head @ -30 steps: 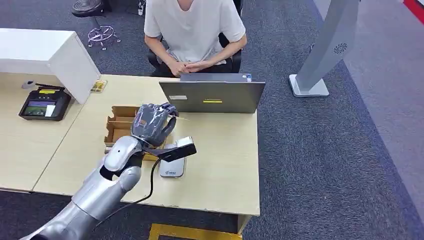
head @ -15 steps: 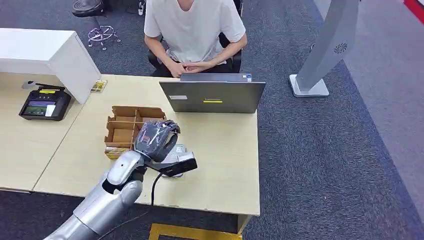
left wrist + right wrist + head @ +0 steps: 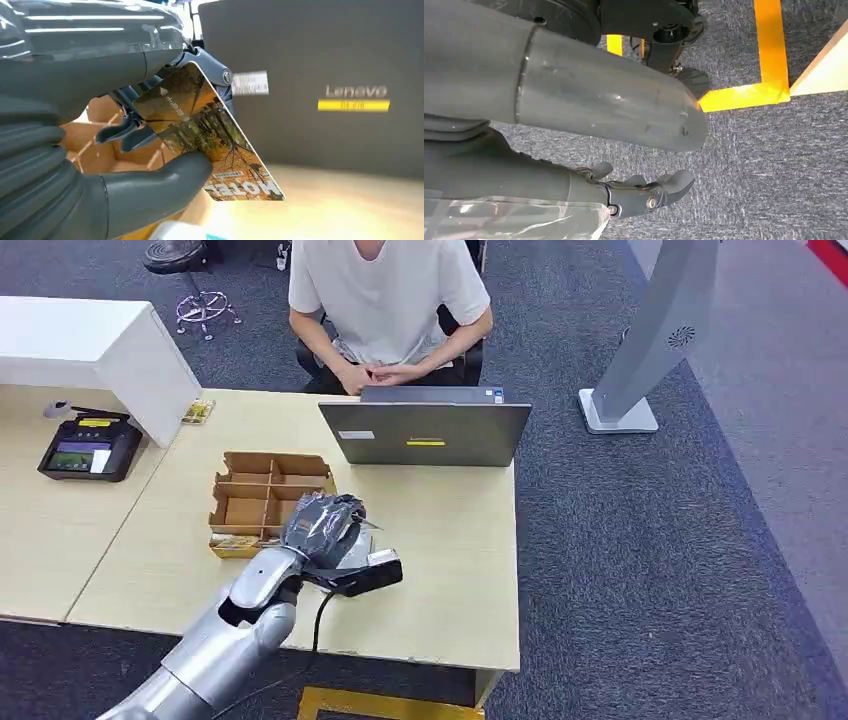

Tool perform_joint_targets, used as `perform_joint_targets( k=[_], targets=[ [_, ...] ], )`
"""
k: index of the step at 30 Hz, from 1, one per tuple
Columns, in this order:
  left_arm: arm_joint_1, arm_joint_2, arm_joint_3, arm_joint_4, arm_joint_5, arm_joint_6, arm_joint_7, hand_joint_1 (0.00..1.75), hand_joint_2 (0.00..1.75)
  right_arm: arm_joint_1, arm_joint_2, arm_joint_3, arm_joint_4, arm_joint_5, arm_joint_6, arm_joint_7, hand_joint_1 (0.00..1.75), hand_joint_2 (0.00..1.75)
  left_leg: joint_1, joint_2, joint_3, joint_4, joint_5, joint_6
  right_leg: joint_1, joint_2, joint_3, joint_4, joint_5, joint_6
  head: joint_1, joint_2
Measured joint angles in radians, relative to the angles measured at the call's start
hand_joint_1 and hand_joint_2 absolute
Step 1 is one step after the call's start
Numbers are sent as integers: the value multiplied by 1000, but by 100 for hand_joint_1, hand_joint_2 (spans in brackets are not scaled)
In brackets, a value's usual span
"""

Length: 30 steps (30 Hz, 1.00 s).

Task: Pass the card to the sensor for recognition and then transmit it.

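**Left hand pinching the card over the desk's front half**

While the person in a white T-shirt (image 3: 385,295) is sitting at twelve o'clock behind the desk with hands clasped, the robot's plastic-wrapped left hand (image 3: 322,525) is hovering over the pale wooden desk (image 3: 440,540), just in front of the grey open laptop (image 3: 425,432). In the left wrist view, the thick grey thumb and a darker finger are pinching a glossy card printed with an autumn forest scene (image 3: 205,135) — the card is tilted, one corner pointing toward the laptop's lid. The brown cardboard divider tray (image 3: 262,498) is lying at about ten o'clock from the hand, just beside it. A small pale device (image 3: 362,545) is resting on the desk under the hand, mostly hidden. Far off at nine o'clock, a black terminal with a lit screen (image 3: 88,448) is sitting on the neighbouring desk, near a white box-shaped partition (image 3: 95,350). The right hand (image 3: 644,192) is hanging over grey carpet beside yellow floor tape (image 3: 769,55) — its fingers are loosely curled, holding nothing.
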Motion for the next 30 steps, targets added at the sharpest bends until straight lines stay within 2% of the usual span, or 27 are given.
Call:
perform_joint_targets(
  k=[15, 30],
  targets=[
    [-51, -69, -15, 225, -52, -15, 56, 175, 175, 0, 0, -1, 0, 19, 0, 13, 0, 0, 0, 0, 0, 0, 0, 0, 0, 0, 0, 0, 0, 0, 0, 0],
    [-83, -88, -15, 287, -62, -12, 70, 175, 175, 0, 0, -15, 0, 21, -1, 16, 0, 0, 0, -1, 0, 0, 0, 0, 0, -1, 1, 0, 0, 0, 0, 0]
  ],
)
